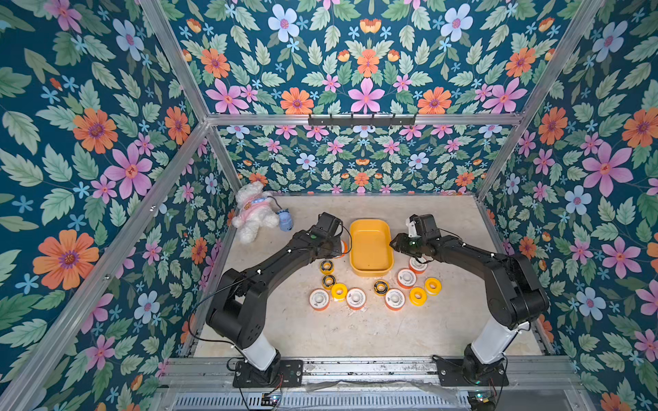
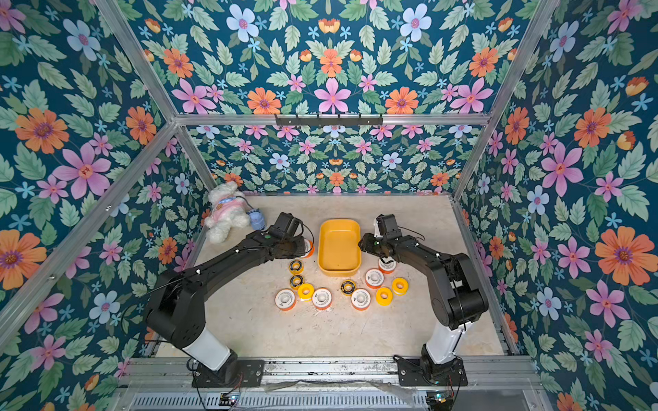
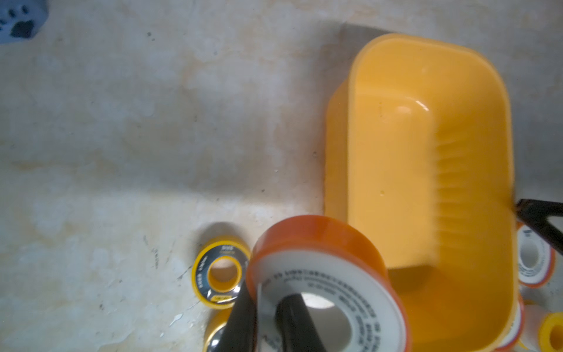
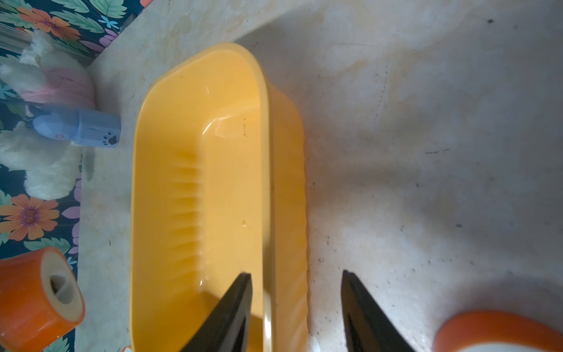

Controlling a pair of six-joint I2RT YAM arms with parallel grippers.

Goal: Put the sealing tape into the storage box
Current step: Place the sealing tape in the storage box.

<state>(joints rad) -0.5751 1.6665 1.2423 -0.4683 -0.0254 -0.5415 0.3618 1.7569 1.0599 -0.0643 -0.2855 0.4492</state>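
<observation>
The yellow storage box (image 1: 370, 223) (image 2: 338, 223) stands mid-table with nothing in it. My left gripper (image 3: 268, 307) (image 1: 338, 246) is shut on a white-faced, orange-rimmed sealing tape spool (image 3: 323, 262), one finger through its hole, just left of the box. The held spool hangs above the table beside the box's left wall (image 3: 335, 146). My right gripper (image 4: 297, 274) (image 1: 393, 243) is open and straddles the box's right wall (image 4: 286, 183), clear of it on both sides. Several spools lie in front of the box: white (image 1: 356, 298), yellow (image 1: 417, 296), black-and-yellow (image 1: 326, 266).
A white plush toy (image 1: 254, 211) and a small blue item (image 1: 285, 220) lie at the back left corner. Flowered walls and metal frame rails enclose the table. A white spool (image 1: 417, 265) lies under my right arm.
</observation>
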